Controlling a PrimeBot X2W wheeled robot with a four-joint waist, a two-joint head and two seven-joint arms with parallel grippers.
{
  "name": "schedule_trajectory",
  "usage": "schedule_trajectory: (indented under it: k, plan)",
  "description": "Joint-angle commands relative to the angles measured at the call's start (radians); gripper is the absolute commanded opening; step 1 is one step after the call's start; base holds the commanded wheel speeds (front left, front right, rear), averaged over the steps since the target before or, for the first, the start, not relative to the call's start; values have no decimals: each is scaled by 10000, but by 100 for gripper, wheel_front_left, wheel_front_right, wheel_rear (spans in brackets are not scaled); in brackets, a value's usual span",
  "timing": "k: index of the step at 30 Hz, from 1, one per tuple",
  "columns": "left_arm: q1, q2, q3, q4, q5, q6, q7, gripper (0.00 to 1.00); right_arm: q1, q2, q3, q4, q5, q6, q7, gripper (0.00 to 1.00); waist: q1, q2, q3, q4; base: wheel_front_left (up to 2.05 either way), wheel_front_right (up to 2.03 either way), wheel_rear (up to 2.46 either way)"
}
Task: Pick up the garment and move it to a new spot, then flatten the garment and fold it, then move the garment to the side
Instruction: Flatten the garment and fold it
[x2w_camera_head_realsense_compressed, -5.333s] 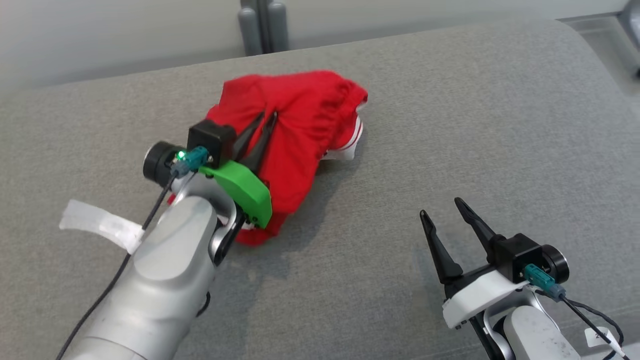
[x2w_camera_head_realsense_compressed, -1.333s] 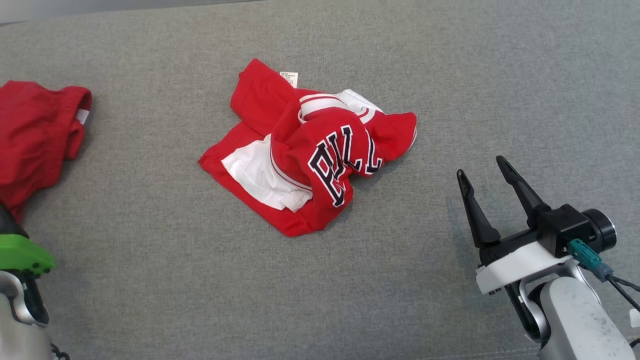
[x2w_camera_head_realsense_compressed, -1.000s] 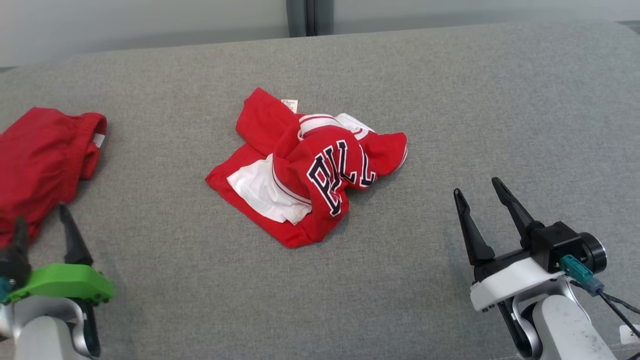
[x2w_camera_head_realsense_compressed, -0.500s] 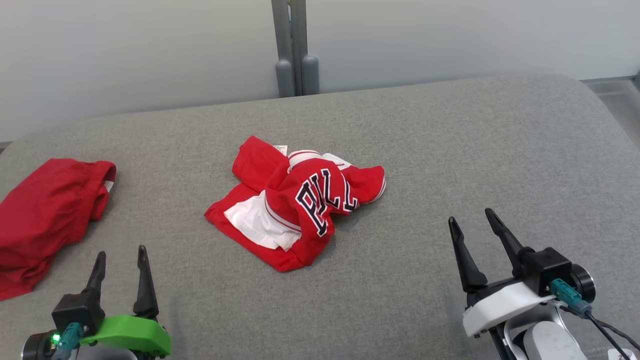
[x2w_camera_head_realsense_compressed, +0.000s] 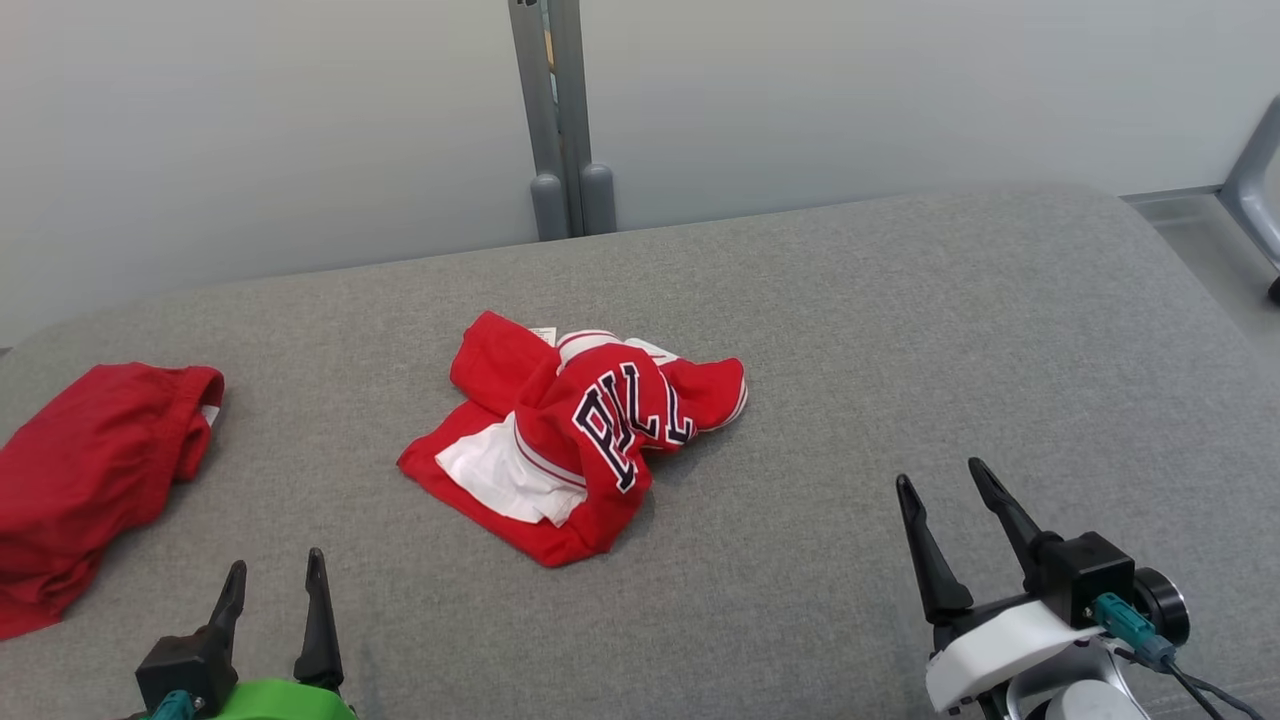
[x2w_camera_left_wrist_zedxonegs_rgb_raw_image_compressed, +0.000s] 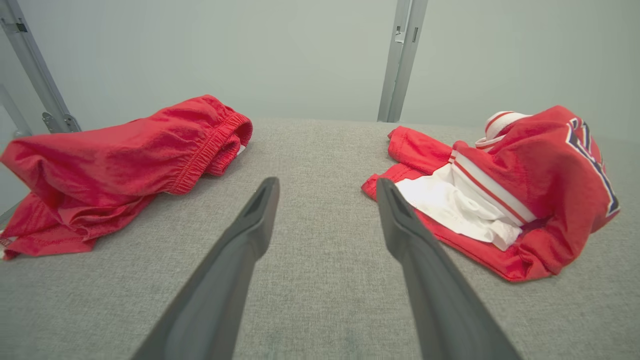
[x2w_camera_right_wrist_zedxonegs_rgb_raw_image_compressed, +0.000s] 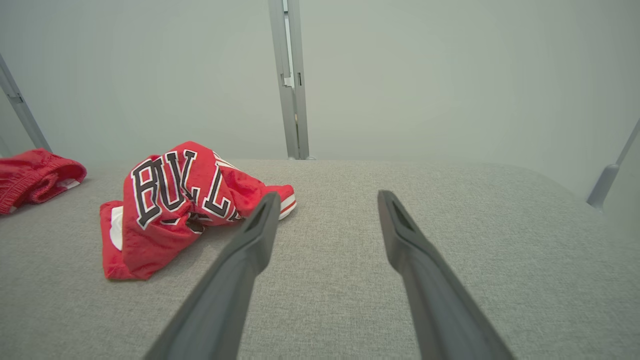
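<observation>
The red jersey (x2w_camera_head_realsense_compressed: 585, 440) lies crumpled in a heap near the middle of the grey cushion (x2w_camera_head_realsense_compressed: 900, 330). Dark letters with white outline show on its top fold, and a white inner part shows at its left. The red shorts (x2w_camera_head_realsense_compressed: 95, 475) lie bunched at the far left, well apart, with the elastic waistband toward the jersey.

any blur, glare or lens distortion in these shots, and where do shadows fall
Head view: sharp, soft even light, no glare, a faint shadow right of the jersey. Left wrist view: wide-angle, the post at left leans, left claw looks soft near the bottom edge. Right wrist view: same stretch at the edges, right claw soft up close, jersey crisp.
</observation>
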Motion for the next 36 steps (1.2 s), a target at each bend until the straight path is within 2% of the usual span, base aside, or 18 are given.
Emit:
schedule_trajectory:
  k: [1, 19, 27, 32, 36]
  plan:
    - [173, 34, 19, 68, -110, 48, -5, 100, 144, 10, -43, -34, -88, -14, -29, 100, 0, 0, -40, 16, 0, 0, 0]
    - [47, 32, -231, 313, -300, 155, -5, 100, 143, -35, -20, -37, -70, -14, -29, 100, 0, 0, -44, 174, 0, 0, 0]
    - [-550, 33, -1361, 591, -1011, 67, -5, 100, -137, -97, 292, 53, 23, -14, -29, 100, 0, 0, 490, 133, 0, 0, 0]
    - [-1267, 30, -2378, 972, -1540, 47, -7, 100, -417, -131, 690, 30, 87, -14, -29, 100, 0, 0, 1068, -118, 0, 0, 0]
    - [-2083, 36, -2715, 1321, -1562, 71, -5, 100, -720, -224, 910, -14, 162, -14, -29, 100, 0, 0, 1638, -377, 0, 0, 0]
